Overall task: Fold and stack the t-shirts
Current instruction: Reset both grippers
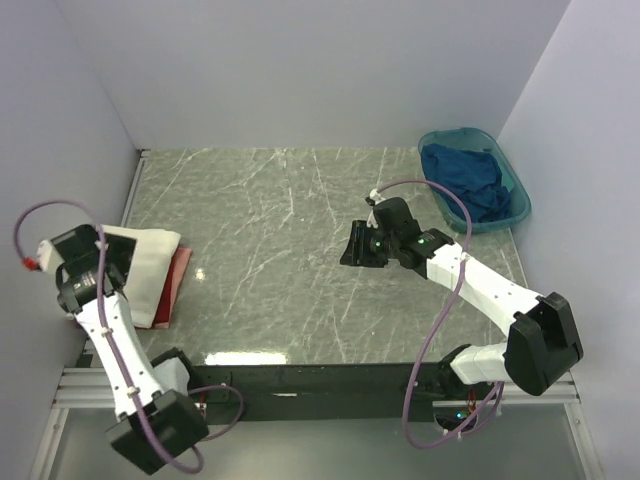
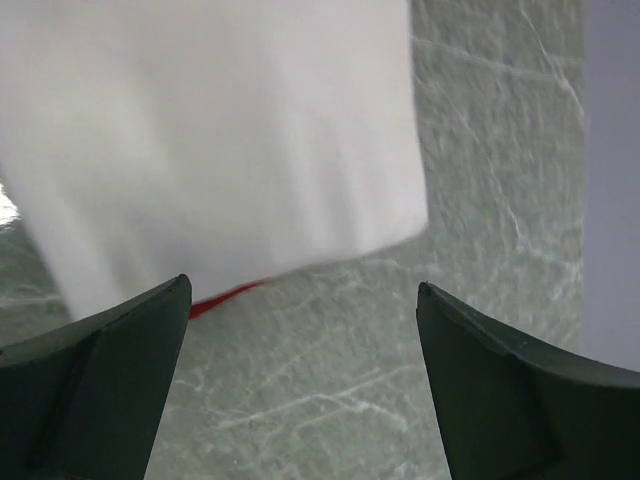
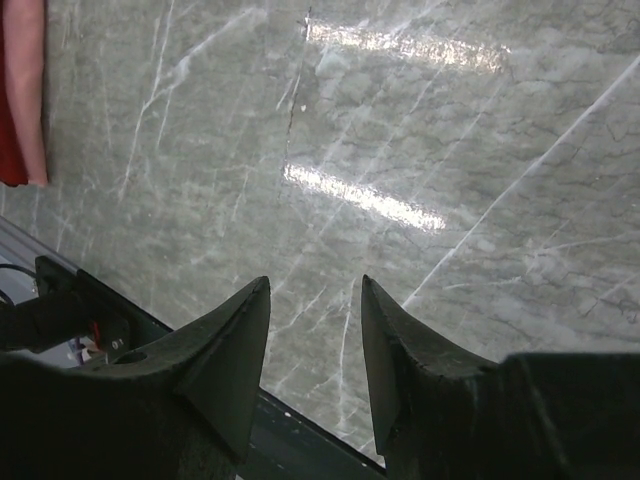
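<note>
A folded cream-white t-shirt (image 1: 148,262) lies on a folded red t-shirt (image 1: 172,292) at the table's left edge. In the left wrist view the white shirt (image 2: 210,130) fills the top, with a sliver of red (image 2: 225,297) under its edge. My left gripper (image 1: 88,268) (image 2: 303,290) is open and empty, above the stack. A dark blue t-shirt (image 1: 468,180) lies crumpled in the teal basin (image 1: 516,185) at the back right. My right gripper (image 1: 352,245) (image 3: 315,285) is open and empty above the bare table middle; the red shirt's edge (image 3: 12,90) shows at the right wrist view's left.
The marble table (image 1: 280,210) is walled at back and sides. Its front edge (image 3: 300,420) runs well clear of my right fingers. Cables loop from both arms.
</note>
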Controlling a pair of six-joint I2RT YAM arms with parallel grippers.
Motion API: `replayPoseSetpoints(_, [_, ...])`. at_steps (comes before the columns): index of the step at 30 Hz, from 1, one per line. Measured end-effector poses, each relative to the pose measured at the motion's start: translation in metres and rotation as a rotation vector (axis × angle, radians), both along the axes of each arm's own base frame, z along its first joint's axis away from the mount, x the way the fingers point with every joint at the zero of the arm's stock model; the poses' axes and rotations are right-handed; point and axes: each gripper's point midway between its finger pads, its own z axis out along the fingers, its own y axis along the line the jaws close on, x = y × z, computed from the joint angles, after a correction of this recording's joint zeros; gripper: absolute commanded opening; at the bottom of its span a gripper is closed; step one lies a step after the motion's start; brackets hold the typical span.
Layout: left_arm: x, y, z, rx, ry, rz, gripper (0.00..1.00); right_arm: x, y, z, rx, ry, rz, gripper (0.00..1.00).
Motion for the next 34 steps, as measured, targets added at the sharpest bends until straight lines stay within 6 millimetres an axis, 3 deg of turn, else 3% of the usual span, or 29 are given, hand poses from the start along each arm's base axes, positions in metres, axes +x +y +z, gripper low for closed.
replayPoseSetpoints(5, [0.039,-0.057,0.004,0.009,-0.029,-0.227,0.99,0.001,0.0,0.0,-0.001,-0.003,-0.002,0.49])
replayPoseSetpoints(9, [0.07,-0.123,-0.005,-0.012,-0.016,-0.428,0.99,0.003,-0.003,0.001,-0.01,-0.016,-0.016,0.49])
replayPoseSetpoints(14, [0.084,-0.211,-0.025,0.005,0.043,-0.64,1.0,0.006,-0.009,0.017,-0.005,-0.073,-0.043,0.49])
replayPoseSetpoints(19, [0.082,-0.289,-0.045,0.034,0.077,-0.817,0.99,0.007,-0.015,0.035,0.008,-0.136,-0.071,0.49])
replayPoseSetpoints(24, [0.071,-0.343,-0.058,0.048,0.072,-0.969,0.99,0.002,-0.028,0.038,-0.003,-0.176,-0.107,0.49])
replayPoseSetpoints(27, [0.068,-0.364,-0.058,0.054,0.045,-1.042,0.99,-0.001,-0.036,0.041,-0.006,-0.203,-0.129,0.5])
replayPoseSetpoints(34, [0.065,-0.382,-0.055,0.063,0.006,-1.118,0.99,-0.004,-0.049,0.048,-0.01,-0.259,-0.175,0.5])
